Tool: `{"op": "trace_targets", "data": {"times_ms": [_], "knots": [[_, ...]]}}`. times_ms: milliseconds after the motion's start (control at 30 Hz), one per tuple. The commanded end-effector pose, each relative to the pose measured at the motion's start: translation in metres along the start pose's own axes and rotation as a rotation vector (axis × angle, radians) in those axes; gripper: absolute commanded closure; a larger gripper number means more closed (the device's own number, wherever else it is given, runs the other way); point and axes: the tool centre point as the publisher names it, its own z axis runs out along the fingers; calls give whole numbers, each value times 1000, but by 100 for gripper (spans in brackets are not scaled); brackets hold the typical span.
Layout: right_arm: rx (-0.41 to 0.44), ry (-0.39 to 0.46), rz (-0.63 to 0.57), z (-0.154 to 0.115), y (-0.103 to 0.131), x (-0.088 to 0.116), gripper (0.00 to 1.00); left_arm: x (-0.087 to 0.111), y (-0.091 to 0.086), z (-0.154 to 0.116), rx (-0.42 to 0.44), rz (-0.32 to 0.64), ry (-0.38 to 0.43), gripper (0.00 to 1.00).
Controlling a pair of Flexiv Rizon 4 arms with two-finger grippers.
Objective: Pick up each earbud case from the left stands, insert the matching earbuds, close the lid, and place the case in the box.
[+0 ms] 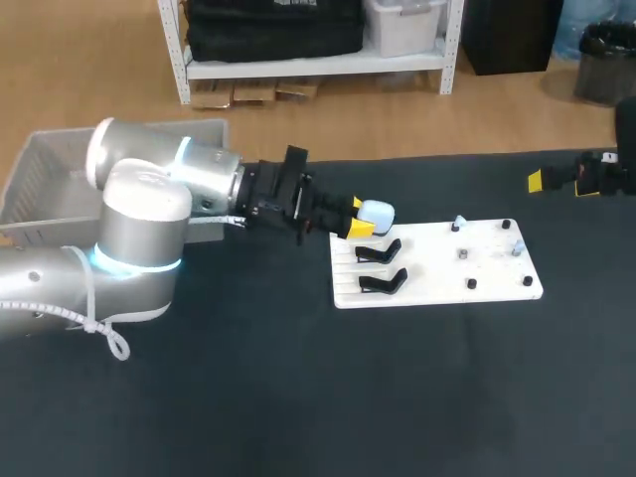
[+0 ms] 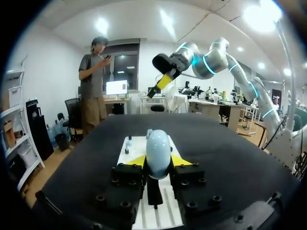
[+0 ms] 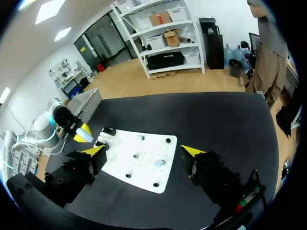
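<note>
We find our left pincer (image 1: 360,223) clenched on the pale blue, rounded plastic earbud case (image 2: 158,151), gripping its two flanks just above the black stands (image 1: 381,281) at the left edge of the white board (image 1: 487,273). Our right pincer (image 3: 143,152) hangs released, well apart. We judge the case light, rigid and glossy, hence slippery. It is best gripped on the broad sides, clear of the lid seam.
</note>
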Motion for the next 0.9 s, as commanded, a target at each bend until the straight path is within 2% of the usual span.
{"op": "trace_targets", "data": {"times_ms": [33, 900], "knots": [[-2, 1, -1, 0, -1, 0, 0, -11, -18, -5, -72, 16, -34, 100], [-2, 1, -1, 0, -1, 0, 0, -14, -19, -5, -74, 16, -37, 100]]}}
